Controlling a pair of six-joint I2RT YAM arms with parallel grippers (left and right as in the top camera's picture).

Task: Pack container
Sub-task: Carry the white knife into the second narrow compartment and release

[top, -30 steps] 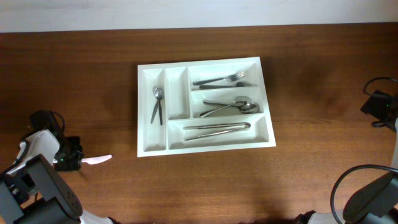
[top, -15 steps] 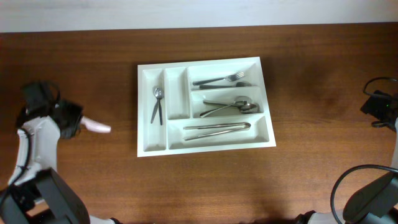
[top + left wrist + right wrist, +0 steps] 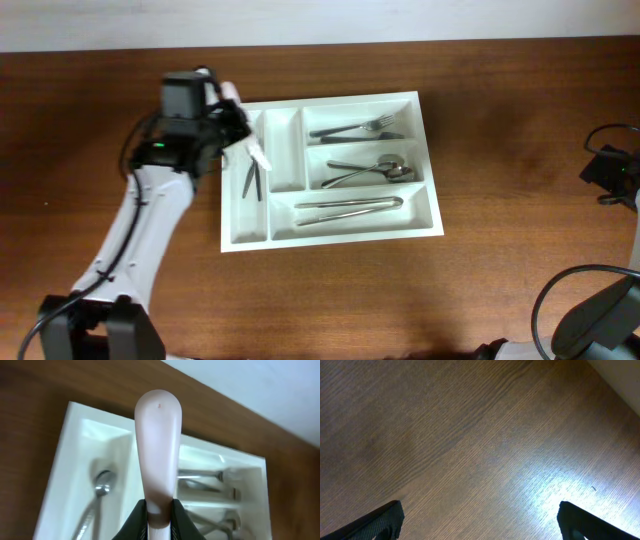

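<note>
left wrist view: left claw (image 3: 160, 512) clamped tight around pink utensil (image 3: 158, 445).

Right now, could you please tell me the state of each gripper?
Left gripper: shut on a pale pink, rounded plastic utensil.
Right gripper: open, holding nothing.

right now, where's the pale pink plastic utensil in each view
overhead: pale pink plastic utensil upper left, over the white plastic cutlery tray's leftmost compartment, held by the left end effector
left wrist: centre, pointing up
right wrist: not in it
shared landmark: small metal spoon in that compartment
</note>
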